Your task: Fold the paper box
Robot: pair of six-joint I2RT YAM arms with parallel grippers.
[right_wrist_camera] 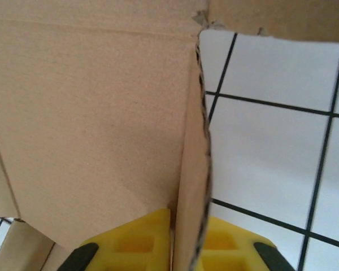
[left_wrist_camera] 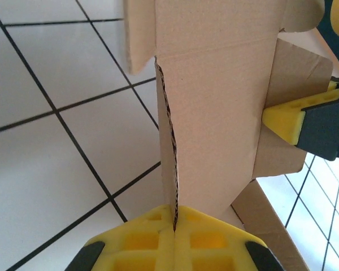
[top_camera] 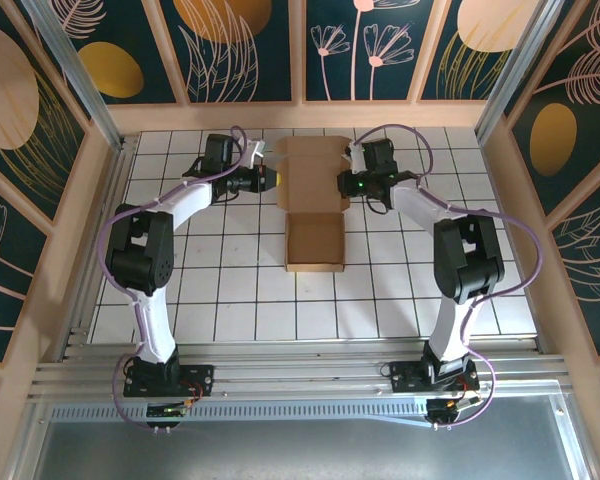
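Note:
The paper box [top_camera: 312, 175] is brown cardboard lying in the middle of the white tiled table. Its shallow tray part [top_camera: 315, 245] is nearer to me and a flat panel stretches away behind it. My left gripper [top_camera: 270, 180] is shut on the panel's left side flap. In the left wrist view the yellow fingertips [left_wrist_camera: 200, 226] pinch the thin edge of the box [left_wrist_camera: 214, 113] at the left gripper [left_wrist_camera: 174, 217]. My right gripper [top_camera: 346, 184] is closing on the right side flap. Its pads [right_wrist_camera: 138, 234] are about to clamp the box [right_wrist_camera: 90, 113] at the right gripper [right_wrist_camera: 186, 220].
White tiles with black joints [top_camera: 200, 290] spread to both sides of the box. Wooden walls [top_camera: 300, 115] close the back and sides. An aluminium rail [top_camera: 300, 370] carrying the arm bases runs along the near edge.

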